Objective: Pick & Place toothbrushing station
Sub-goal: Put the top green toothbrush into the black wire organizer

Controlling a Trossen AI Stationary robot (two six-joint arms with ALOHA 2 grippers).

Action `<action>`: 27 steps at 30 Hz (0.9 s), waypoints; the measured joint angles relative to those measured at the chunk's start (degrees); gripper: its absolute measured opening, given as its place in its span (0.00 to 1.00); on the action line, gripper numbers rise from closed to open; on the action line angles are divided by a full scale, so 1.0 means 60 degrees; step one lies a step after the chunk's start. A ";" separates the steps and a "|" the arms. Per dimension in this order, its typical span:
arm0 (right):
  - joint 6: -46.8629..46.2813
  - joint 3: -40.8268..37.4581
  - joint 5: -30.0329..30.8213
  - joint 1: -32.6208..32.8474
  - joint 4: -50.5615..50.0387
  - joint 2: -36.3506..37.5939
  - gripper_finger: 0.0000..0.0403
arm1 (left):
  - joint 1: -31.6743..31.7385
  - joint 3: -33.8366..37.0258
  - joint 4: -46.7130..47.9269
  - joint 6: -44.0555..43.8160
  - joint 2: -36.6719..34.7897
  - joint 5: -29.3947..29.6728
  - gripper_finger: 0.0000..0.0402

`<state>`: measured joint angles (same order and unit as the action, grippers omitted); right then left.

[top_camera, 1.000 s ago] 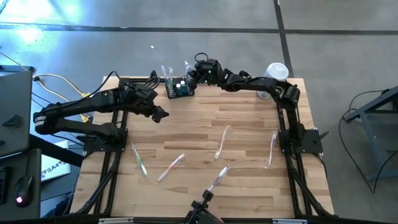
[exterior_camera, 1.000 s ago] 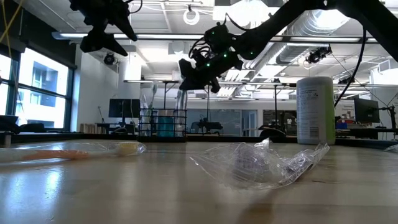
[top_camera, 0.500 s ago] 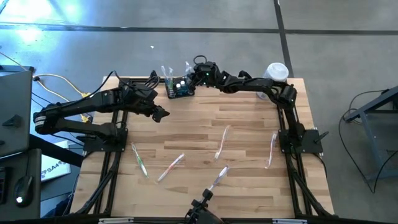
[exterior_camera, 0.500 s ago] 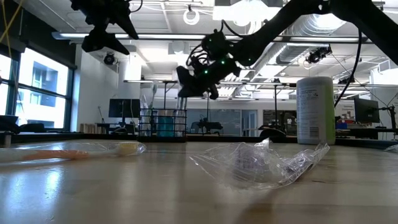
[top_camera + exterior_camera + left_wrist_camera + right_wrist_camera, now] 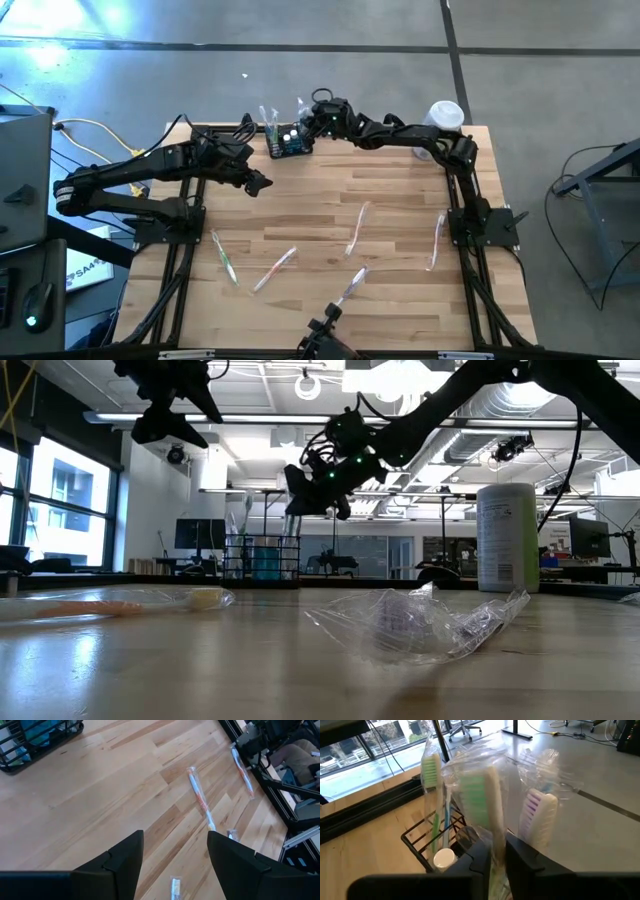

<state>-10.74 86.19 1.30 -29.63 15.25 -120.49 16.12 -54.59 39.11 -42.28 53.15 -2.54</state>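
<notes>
Wood table (image 5: 330, 200): right gripper (image 5: 492, 857) pinches wrapped toothbrush (image 5: 482, 805) over toothbrushing station (image 5: 290, 143); left gripper (image 5: 172, 855) partly open, empty.

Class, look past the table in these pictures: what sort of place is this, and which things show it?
Probably a robotics lab or workshop in an open industrial room. Exposed ceiling ducts and desks with monitors show in the low view, and the wooden table stands on a bare concrete floor.
</notes>
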 joint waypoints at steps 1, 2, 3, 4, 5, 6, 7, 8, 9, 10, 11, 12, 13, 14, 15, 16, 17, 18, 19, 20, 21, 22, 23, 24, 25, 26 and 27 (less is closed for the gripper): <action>0.0000 0.0000 0.0000 -0.0003 0.0000 0.0000 0.12 | 0.0000 0.0000 0.0000 -0.0003 0.0000 -0.0001 0.54; 0.0003 0.0000 0.0000 -0.0003 0.0000 0.0000 0.13 | 0.0000 0.0000 0.0000 -0.0004 0.0000 -0.0004 0.54; 0.0049 0.0000 0.0000 -0.0003 0.0000 0.0000 0.14 | 0.0000 0.0000 0.0000 -0.0009 0.0000 -0.0008 0.54; 0.0080 0.0000 0.0009 -0.0003 0.0000 0.0000 0.16 | 0.0000 0.0000 0.0000 -0.0042 0.0000 -0.0010 0.54; 0.0086 0.0000 0.0011 -0.0003 0.0000 0.0000 0.17 | 0.0000 0.0000 0.0000 -0.0083 0.0000 -0.0012 0.54; 0.0086 0.0000 0.0005 -0.0003 0.0000 0.0000 0.17 | 0.0000 0.0000 0.0000 -0.0117 0.0000 -0.0012 0.54; 0.0093 0.0000 -0.0026 -0.0003 0.0000 0.0000 0.19 | 0.0000 0.0000 0.0000 -0.0186 0.0000 -0.0012 0.54; 0.0126 0.0000 -0.0083 -0.0003 0.0000 0.0000 0.20 | 0.0000 0.0000 0.0000 -0.0217 0.0000 -0.0012 0.54; 0.0206 0.0000 -0.0208 -0.0003 0.0000 0.0000 0.21 | 0.0000 0.0000 0.0000 -0.0243 0.0000 -0.0012 0.54; 0.0295 0.0000 -0.0325 -0.0003 0.0000 0.0000 0.22 | 0.0000 0.0000 0.0000 -0.0248 0.0000 -0.0012 0.54; 0.0328 0.0000 -0.0403 -0.0003 0.0000 0.0000 0.24 | 0.0000 0.0000 0.0000 -0.0248 0.0000 -0.0012 0.54; 0.0328 0.0000 -0.0489 -0.0003 0.0000 0.0000 0.26 | 0.0000 0.0000 0.0000 -0.0248 0.0000 -0.0012 0.54; 0.0330 0.0000 -0.0518 -0.0003 0.0000 0.0000 0.28 | 0.0000 0.0000 0.0000 -0.0248 0.0000 -0.0012 0.54; 0.0328 0.0000 -0.0523 -0.0003 0.0000 0.0000 0.30 | 0.0000 0.0000 0.0000 -0.0248 0.0000 -0.0012 0.54; 0.0328 0.0000 -0.0517 -0.0003 -0.0002 0.0000 0.32 | 0.0000 0.0000 0.0000 -0.0248 0.0000 -0.0012 0.54; 0.0328 0.0000 -0.0514 -0.0002 -0.0001 0.0000 0.34 | 0.0000 0.0000 -0.0004 -0.0248 0.0000 -0.0012 0.54; 0.0328 0.0000 -0.0517 0.0000 -0.0001 0.0000 0.36 | 0.0000 0.0000 0.0000 -0.0248 0.0000 -0.0012 0.54; 0.0328 0.0000 -0.0512 0.0000 0.0000 0.0000 0.38 | 0.0000 0.0000 -0.0002 -0.0248 0.0000 -0.0012 0.54; 0.0328 0.0000 -0.0480 0.0000 -0.0003 0.0000 0.40 | 0.0000 0.0000 -0.0002 -0.0248 0.0000 -0.0012 0.54; 0.0328 0.0000 -0.0421 0.0000 -0.0003 0.0000 0.41 | 0.0000 0.0000 -0.0002 -0.0248 0.0000 -0.0012 0.54; 0.0321 0.0000 -0.0288 0.0003 -0.0004 0.0000 0.43 | 0.0000 0.0000 0.0000 -0.0248 0.0000 -0.0011 0.54; 0.0278 0.0000 -0.0142 0.0004 -0.0004 0.0000 0.44 | 0.0000 0.0000 -0.0004 -0.0251 0.0000 -0.0012 0.54; 0.0224 0.0000 -0.0033 0.0007 -0.0004 0.0000 0.46 | 0.0000 0.0000 0.0000 -0.0251 0.0000 -0.0012 0.54; 0.0151 0.0000 -0.0015 0.0005 -0.0004 0.0000 0.47 | 0.0000 0.0000 -0.0003 -0.0248 0.0000 -0.0015 0.54; 0.0083 0.0000 -0.0026 0.0004 -0.0004 0.0000 0.49 | 0.0000 0.0000 0.0000 -0.0249 0.0000 -0.0051 0.54; 0.0033 0.0000 -0.0045 0.0004 -0.0004 0.0000 0.50 | 0.0000 0.0000 0.0000 -0.0248 0.0000 -0.0142 0.54; -0.0001 0.0000 -0.0057 0.0004 -0.0009 0.0009 0.51 | 0.0000 0.0000 0.0000 -0.0251 0.0000 -0.0239 0.54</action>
<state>-10.75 86.19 0.96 -29.61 15.19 -120.43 16.12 -54.59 39.11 -43.79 53.15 -3.98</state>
